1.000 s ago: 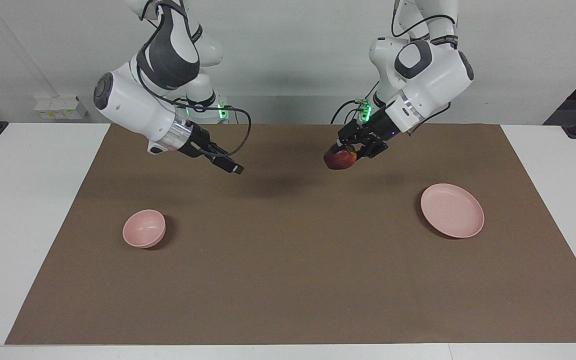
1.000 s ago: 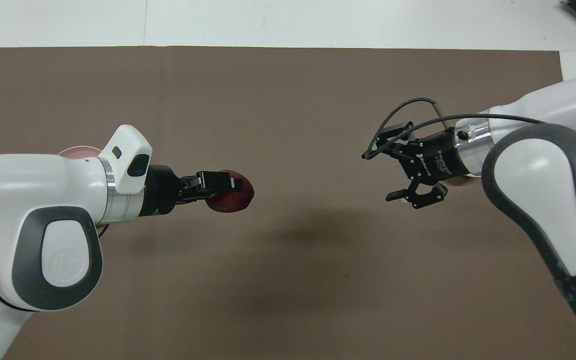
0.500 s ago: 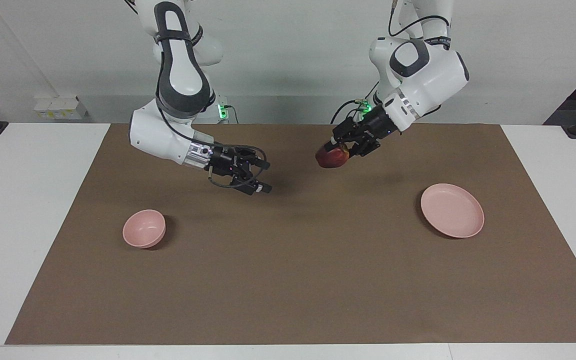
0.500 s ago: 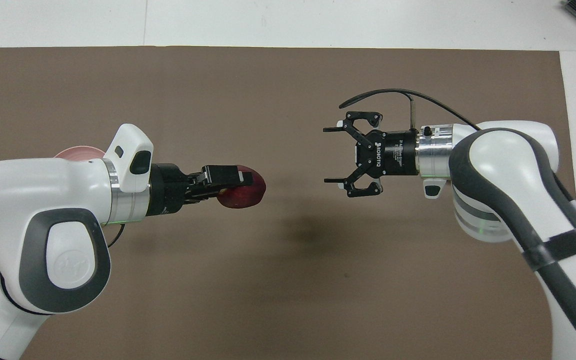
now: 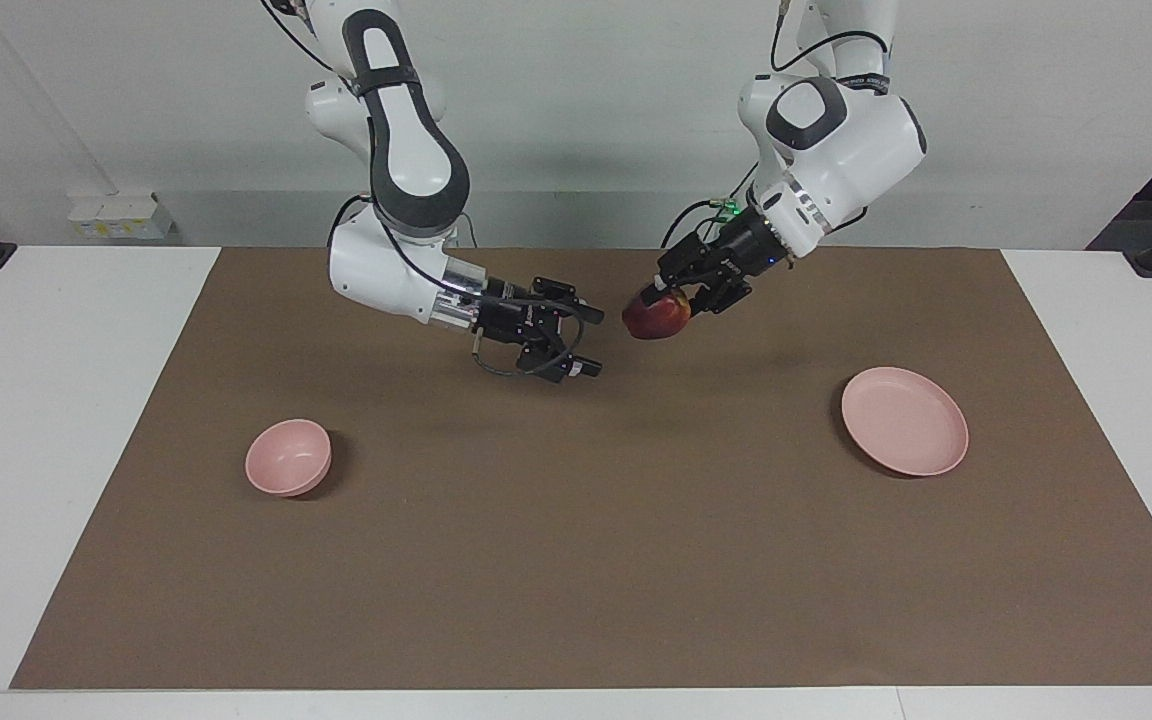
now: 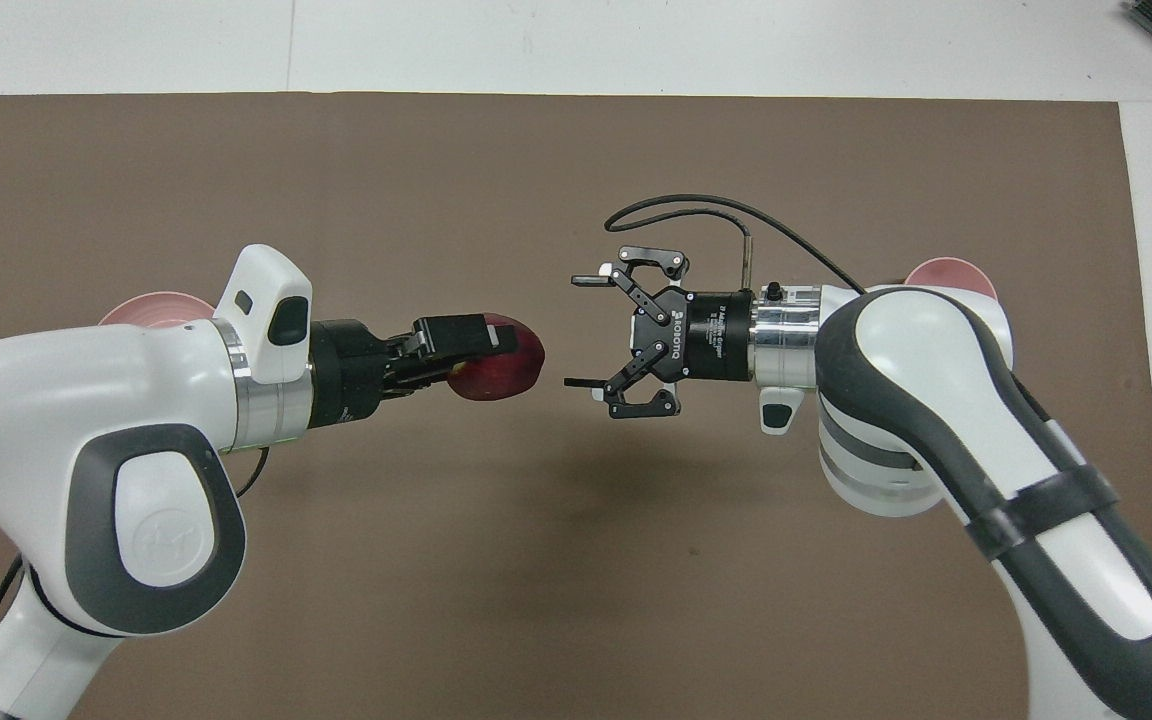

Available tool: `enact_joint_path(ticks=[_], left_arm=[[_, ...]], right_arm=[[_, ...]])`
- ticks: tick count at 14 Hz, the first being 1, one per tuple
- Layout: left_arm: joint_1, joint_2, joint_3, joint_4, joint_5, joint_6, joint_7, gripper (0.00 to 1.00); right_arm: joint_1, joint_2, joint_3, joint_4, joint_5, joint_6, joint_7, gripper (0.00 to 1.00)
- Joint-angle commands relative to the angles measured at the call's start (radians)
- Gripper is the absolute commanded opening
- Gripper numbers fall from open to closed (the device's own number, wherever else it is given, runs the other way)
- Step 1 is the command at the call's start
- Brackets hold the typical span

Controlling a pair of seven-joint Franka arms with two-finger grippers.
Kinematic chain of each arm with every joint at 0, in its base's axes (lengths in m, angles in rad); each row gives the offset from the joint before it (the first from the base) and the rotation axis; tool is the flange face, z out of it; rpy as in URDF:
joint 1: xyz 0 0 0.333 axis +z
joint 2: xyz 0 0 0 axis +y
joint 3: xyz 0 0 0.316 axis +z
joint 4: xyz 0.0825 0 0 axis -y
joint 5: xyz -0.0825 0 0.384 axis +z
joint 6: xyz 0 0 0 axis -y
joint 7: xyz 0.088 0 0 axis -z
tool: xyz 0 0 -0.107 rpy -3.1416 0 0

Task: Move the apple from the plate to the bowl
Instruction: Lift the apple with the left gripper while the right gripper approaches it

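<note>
The dark red apple (image 5: 654,318) (image 6: 518,366) hangs in the air over the middle of the brown mat, with my left gripper (image 5: 660,299) (image 6: 492,346) shut on it from above. My right gripper (image 5: 593,342) (image 6: 584,332) is open and level with the apple, its fingertips pointing at it across a small gap, not touching. The pale pink plate (image 5: 904,420) (image 6: 141,308) lies bare toward the left arm's end, mostly hidden by the left arm in the overhead view. The small pink bowl (image 5: 288,457) (image 6: 948,275) sits toward the right arm's end with nothing in it.
A brown mat (image 5: 576,560) covers most of the white table (image 5: 56,420). Only the plate and the bowl lie on it. A black cable (image 6: 716,205) loops over the right gripper's wrist.
The right gripper has swung in from over the bowl's side toward the apple, staying open. The left gripper has carried the apple a little toward the right arm's end.
</note>
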State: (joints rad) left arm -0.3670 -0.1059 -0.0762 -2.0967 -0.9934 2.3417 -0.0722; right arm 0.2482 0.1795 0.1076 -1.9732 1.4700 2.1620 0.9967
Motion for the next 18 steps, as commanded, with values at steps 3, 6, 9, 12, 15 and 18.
enact_joint_path(ticks=[3, 6, 9, 12, 15, 18], left_arm=[[-0.020, 0.026, 0.012, 0.040, -0.019, 0.030, -0.021, 0.00], [-0.021, 0.026, 0.010, 0.040, -0.018, 0.031, -0.031, 0.00], [-0.023, 0.026, 0.001, 0.040, -0.013, 0.031, -0.044, 0.00], [-0.041, 0.040, -0.004, 0.040, -0.010, 0.094, -0.067, 0.00], [-0.053, 0.052, -0.004, 0.040, -0.005, 0.097, -0.070, 0.00], [-0.058, 0.054, -0.005, 0.030, -0.004, 0.093, -0.072, 0.00]], right_arm=[[0.037, -0.011, 0.006, -0.021, 0.021, 0.004, 0.019, 1.00], [0.039, -0.009, 0.006, -0.018, 0.021, 0.010, 0.017, 1.00], [0.049, -0.009, 0.006, -0.013, 0.021, 0.010, 0.017, 1.00], [0.069, -0.006, 0.006, -0.007, 0.021, 0.013, 0.016, 1.00], [0.069, -0.006, 0.006, -0.001, 0.021, 0.007, 0.017, 1.00], [0.060, -0.006, 0.006, 0.020, 0.021, -0.002, 0.028, 1.00]])
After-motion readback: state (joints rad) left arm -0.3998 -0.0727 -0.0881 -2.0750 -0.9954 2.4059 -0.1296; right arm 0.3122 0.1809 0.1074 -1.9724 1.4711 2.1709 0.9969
